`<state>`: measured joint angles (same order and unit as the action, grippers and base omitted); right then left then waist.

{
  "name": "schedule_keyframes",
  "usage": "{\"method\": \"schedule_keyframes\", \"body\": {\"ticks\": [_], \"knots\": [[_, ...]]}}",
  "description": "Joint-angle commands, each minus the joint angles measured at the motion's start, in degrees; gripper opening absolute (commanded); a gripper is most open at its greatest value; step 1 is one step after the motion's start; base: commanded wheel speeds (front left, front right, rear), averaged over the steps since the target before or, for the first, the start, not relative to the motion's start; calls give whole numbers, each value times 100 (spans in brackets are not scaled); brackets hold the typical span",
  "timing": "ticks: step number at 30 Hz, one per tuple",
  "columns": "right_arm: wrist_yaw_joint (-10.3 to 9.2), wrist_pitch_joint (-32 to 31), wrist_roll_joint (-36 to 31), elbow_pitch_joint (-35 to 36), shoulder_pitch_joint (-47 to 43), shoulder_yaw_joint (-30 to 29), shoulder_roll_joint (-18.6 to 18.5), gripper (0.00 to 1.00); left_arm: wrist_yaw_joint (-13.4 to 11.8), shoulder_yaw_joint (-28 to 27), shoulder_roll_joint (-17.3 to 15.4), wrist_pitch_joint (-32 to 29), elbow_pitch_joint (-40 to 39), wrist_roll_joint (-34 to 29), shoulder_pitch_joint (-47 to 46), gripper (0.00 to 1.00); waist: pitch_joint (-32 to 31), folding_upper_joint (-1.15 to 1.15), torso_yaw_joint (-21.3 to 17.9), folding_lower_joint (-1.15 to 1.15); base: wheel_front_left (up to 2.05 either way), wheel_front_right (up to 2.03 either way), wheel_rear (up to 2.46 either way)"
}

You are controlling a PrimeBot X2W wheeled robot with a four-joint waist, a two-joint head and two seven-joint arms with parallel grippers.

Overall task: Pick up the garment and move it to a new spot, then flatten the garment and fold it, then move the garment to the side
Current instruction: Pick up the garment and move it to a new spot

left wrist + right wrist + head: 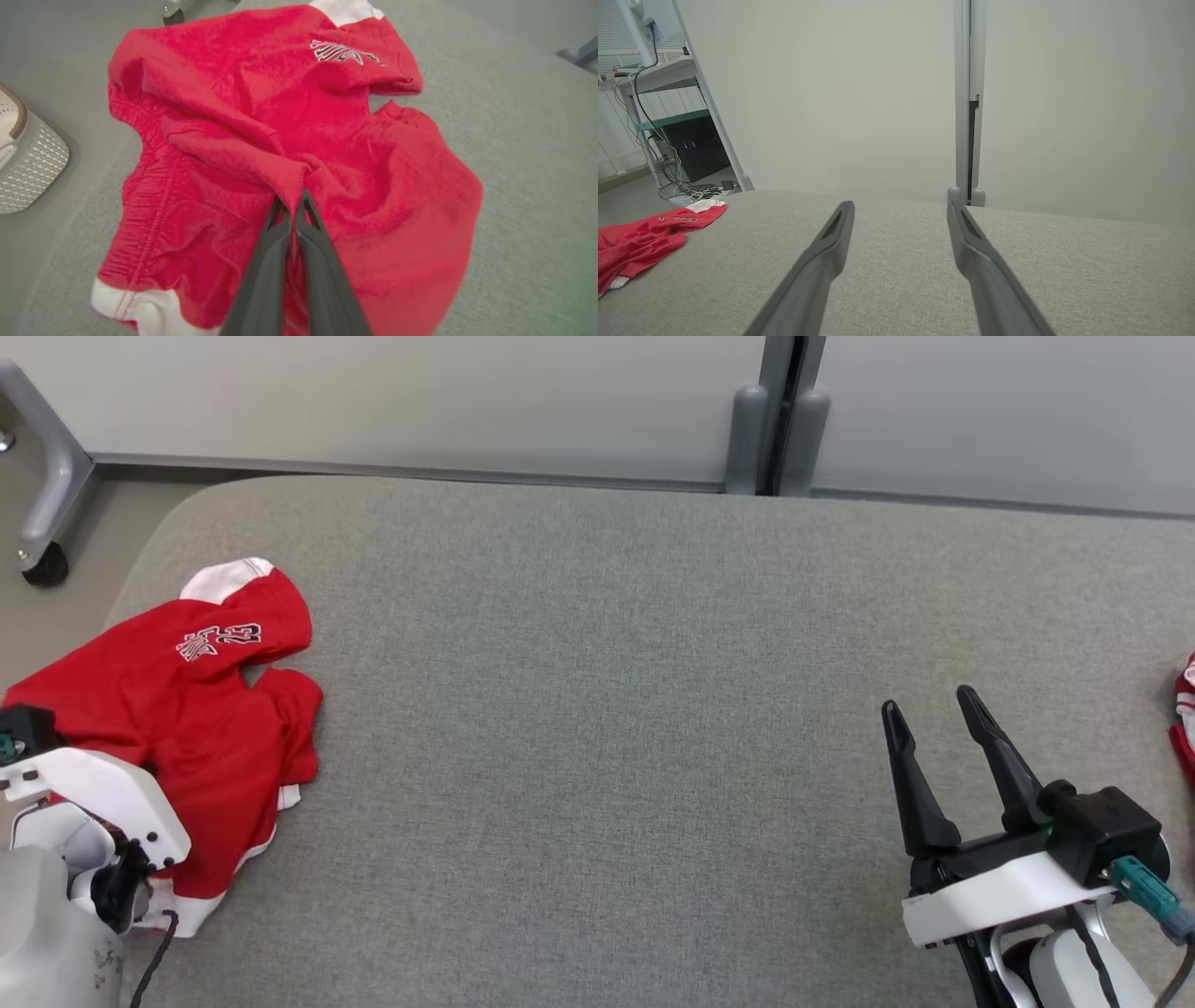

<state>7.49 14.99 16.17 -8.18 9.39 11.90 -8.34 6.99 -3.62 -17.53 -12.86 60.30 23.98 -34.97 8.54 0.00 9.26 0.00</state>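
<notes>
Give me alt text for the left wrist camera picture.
The left end effector, shut, pinches a raised fold of a crumpled red garment with white trim, lying on a grey cloth-covered table.

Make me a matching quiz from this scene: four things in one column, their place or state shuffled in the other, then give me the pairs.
Column one:
1. left gripper
2. right gripper
3. red shorts
4. caster wheel

Column two:
A. crumpled at the left end of the grey table
B. on the floor, beyond the table's far left corner
C. open, above bare table
D. shut on a fold of red cloth

Pairs: 1-D, 2-C, 3-A, 4-B
</notes>
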Motion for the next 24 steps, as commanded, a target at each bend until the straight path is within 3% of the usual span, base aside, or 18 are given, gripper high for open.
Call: {"method": "schedule_keyframes", "body": {"ticks": [1, 6, 11, 18, 24], "knots": [[2, 26, 46, -26, -113, -33, -23, 100, 36, 140, -32, 133, -141, -84, -118, 0, -283, 0, 9, 0, 0, 0, 0], [2, 26, 71, -27, -277, -99, 26, 100, 52, 436, 8, 237, -551, -103, -172, 0, -616, 0, -13, 0, 0, 0, 0], [2, 26, 94, -8, -432, -129, 111, 100, 53, 896, 66, 118, -1493, 205, -12, 0, -948, 0, -161, 0, 0, 0, 0], [2, 26, 92, 52, -548, -209, 162, 100, 50, 1136, 63, -189, -3366, 475, 292, 0, -1125, 0, -497, 0, 0, 0, 0], [2, 26, 67, 115, -639, -335, 140, 100, -104, 1231, 291, -687, -5300, 779, 776, 0, -1157, 0, -856, 0, 0, 0, 0]]}}
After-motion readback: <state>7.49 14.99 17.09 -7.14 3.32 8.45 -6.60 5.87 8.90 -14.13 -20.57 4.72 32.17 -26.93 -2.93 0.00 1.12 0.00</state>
